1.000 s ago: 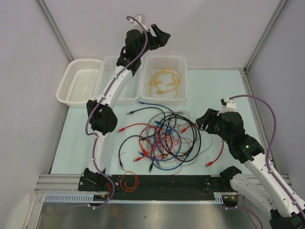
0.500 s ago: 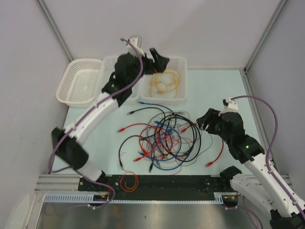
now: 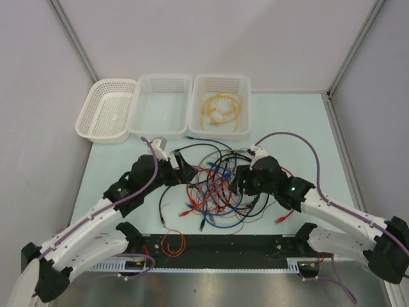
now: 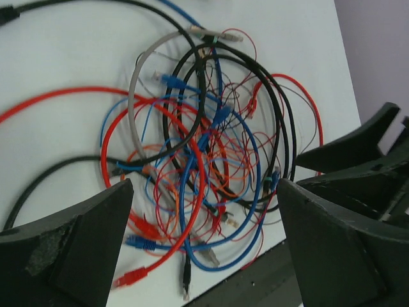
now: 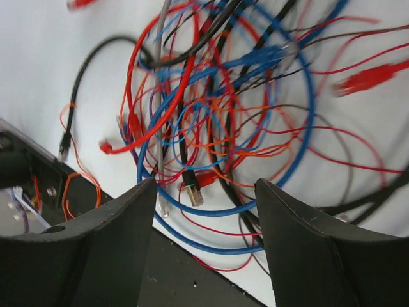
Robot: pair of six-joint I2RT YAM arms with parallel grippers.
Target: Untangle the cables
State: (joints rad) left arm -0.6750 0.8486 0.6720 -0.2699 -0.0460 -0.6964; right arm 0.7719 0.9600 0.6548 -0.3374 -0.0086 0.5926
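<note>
1. The cables lie as one tangled heap of red, blue, black, orange and grey strands. The heap sits mid-table on the pale green table, on the near side of a row of baskets.
2. Many strands run out from the heap. A black cable loops out on the left. A blue cable trails to the far side and ends just short of the right-hand basket. A red cable lies at the heap's right edge, beside the right arm.
3. A yellow cable coil lies inside the right-hand basket, well apart from the heap.
4. A thin orange wire loop lies on the black rail at the near edge, between the arm bases.
5. The left gripper has its jaws spread wide with nothing between them. It hangs over the left part of the heap. In its wrist view, red and blue loops and a grey strand show through the gap.
6. The right gripper has its jaws parted with nothing clamped. It is over the right part of the heap. A blue loop and a small plug end lie below the gap.
7. The two grippers face each other across the heap.
8. The middle basket and the left-hand basket stand touching in line with the right-hand one at the far edge. All three are white mesh.
</note>
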